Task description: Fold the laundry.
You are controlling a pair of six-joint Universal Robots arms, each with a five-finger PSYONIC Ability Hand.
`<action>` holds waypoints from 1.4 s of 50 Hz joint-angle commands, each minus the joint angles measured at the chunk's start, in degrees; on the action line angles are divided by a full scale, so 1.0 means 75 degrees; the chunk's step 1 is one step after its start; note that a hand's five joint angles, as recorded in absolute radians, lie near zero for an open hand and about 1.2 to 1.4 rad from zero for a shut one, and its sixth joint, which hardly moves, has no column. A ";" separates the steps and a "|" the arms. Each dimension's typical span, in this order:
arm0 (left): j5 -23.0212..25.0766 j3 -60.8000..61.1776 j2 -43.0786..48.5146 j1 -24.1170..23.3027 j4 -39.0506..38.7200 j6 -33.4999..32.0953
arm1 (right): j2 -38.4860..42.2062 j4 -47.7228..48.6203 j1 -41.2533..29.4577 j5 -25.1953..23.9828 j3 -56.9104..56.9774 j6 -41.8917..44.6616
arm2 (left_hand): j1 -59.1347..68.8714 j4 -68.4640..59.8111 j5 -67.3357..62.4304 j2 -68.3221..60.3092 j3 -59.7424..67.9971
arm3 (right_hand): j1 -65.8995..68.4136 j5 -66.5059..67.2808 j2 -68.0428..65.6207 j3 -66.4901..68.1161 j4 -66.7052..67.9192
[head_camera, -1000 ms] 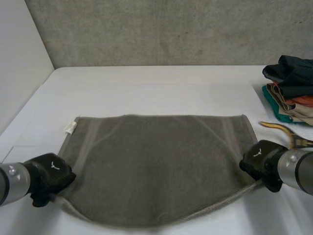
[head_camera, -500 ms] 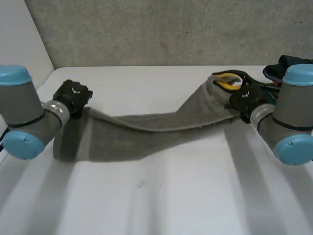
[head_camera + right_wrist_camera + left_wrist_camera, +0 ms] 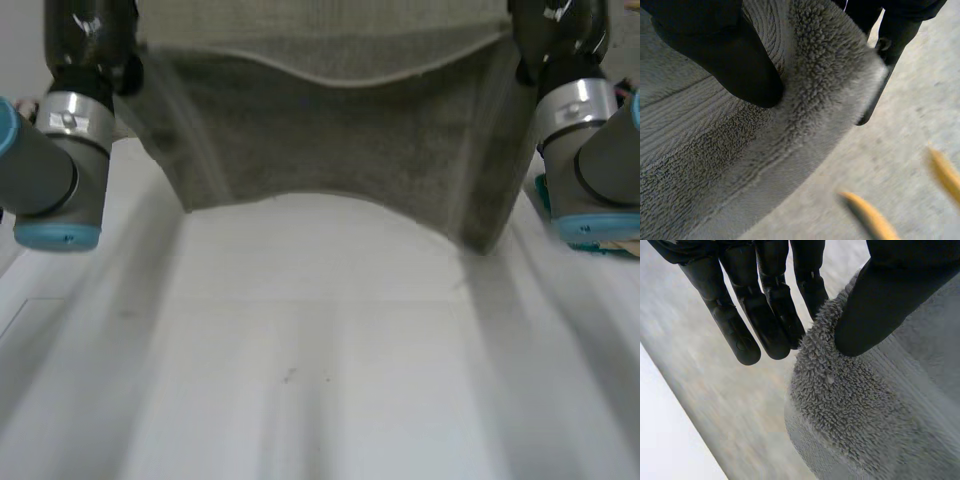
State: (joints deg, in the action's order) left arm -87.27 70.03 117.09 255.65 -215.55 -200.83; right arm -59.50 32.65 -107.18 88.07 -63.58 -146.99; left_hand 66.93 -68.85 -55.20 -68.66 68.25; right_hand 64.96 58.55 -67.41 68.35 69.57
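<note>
Towel (image 3: 330, 140) hangs spread between both hands over the table (image 3: 320, 390). Left hand (image 3: 765, 300) pinches one top end, thumb against fingers. Right hand (image 3: 730, 55) has the other end clamped the same way (top edge sags in the middle).

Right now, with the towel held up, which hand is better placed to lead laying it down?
Probably the left hand. Both pinch the towel by its upper corners, but the arm of the right hand stands against the clothes pile, leaving less room.
</note>
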 commanded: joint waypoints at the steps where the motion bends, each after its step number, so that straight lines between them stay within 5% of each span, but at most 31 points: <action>1: 0.0023 0.0866 0.0068 0.0003 0.2041 -0.0141 | 0.0409 -0.2347 0.0018 -0.0047 -0.0124 0.0087 | 0.1743 -0.1486 -0.1973 -0.1512 0.1567 | 0.2005 0.1527 -0.1678 0.1553 0.1390; 9: 0.0362 0.3163 -0.1266 0.0073 0.3473 -0.0960 | 0.0269 -0.5535 0.0100 -0.0234 -0.1201 0.0380 | 0.1743 -0.1486 -0.1973 -0.1512 0.1567 | 0.2005 0.1527 -0.1678 0.1553 0.1390; 14: 0.0890 0.4627 -0.2798 0.0307 0.4174 -0.2153 | -0.1015 -0.6870 0.0204 -0.0433 -0.2278 0.0883 | 0.1743 -0.1486 -0.1973 -0.1512 0.1567 | 0.2005 0.1527 -0.1678 0.1553 0.1390; 23: 0.1019 0.4784 -0.4700 0.0577 0.7291 -0.3703 | -0.3291 -0.8606 0.0650 -0.0457 -0.2878 0.2103 | 0.1743 -0.1486 -0.1973 -0.1512 0.1567 | 0.2005 0.1527 -0.1678 0.1553 0.1390; 27: 0.1101 0.4304 -0.5112 0.0600 0.7705 -0.3716 | -0.3984 -0.8912 0.0709 -0.0644 -0.2855 0.2244 | 0.1743 -0.1486 -0.1973 -0.1512 0.1567 | 0.2005 0.1527 -0.1678 0.1553 0.1390; 35: 0.1125 0.3986 -0.4739 0.0835 0.6838 -0.3739 | -0.3962 -0.8878 0.0721 -0.1020 -0.2878 0.2302 | 0.1743 -0.1486 -0.1973 -0.1512 0.1567 | 0.2005 0.1527 -0.1678 0.1553 0.1390; 46: 0.0984 0.1763 -0.1025 0.0636 0.6111 -0.3704 | -0.0963 -0.8035 0.0639 -0.0259 -0.1029 0.2045 | 0.1743 -0.1486 -0.1973 -0.1512 0.1567 | 0.2005 0.1527 -0.1678 0.1553 0.1390; 51: 0.0785 -0.0604 0.0031 0.0144 0.5655 -0.3517 | -0.0236 -0.6435 0.0476 0.0327 0.0866 0.1356 | 0.1743 -0.1486 -0.1973 -0.1512 0.1567 | 0.2005 0.1527 -0.1678 0.1553 0.1390; 56: 0.0411 -0.2550 0.0372 -0.0067 0.3038 -0.2536 | -0.0246 -0.3762 0.0299 0.0375 0.1680 0.0511 | 0.1743 -0.1486 -0.1973 -0.1512 0.1567 | 0.2005 0.1527 -0.1678 0.1553 0.1390; 62: 0.0094 -0.2576 0.0314 -0.0020 -0.0226 -0.1338 | -0.0598 -0.0443 0.0287 0.0351 0.1166 -0.0112 | 0.1743 -0.1486 -0.1973 -0.1512 0.1567 | 0.2005 0.1527 -0.1678 0.1553 0.1390; 70: -0.0106 -0.2284 0.0360 -0.0020 0.0601 -0.1161 | -0.0423 -0.0205 0.0275 0.0118 0.0966 -0.0112 | 0.1743 -0.1486 -0.1973 -0.1512 0.1567 | 0.2005 0.1527 -0.1678 0.1553 0.1390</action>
State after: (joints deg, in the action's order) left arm -87.40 50.77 119.52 255.50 -216.04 -210.41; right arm -63.86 31.54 -105.17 90.34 -55.09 -148.02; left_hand 66.93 -68.90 -55.20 -68.78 68.46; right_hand 64.96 58.64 -67.41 68.40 69.57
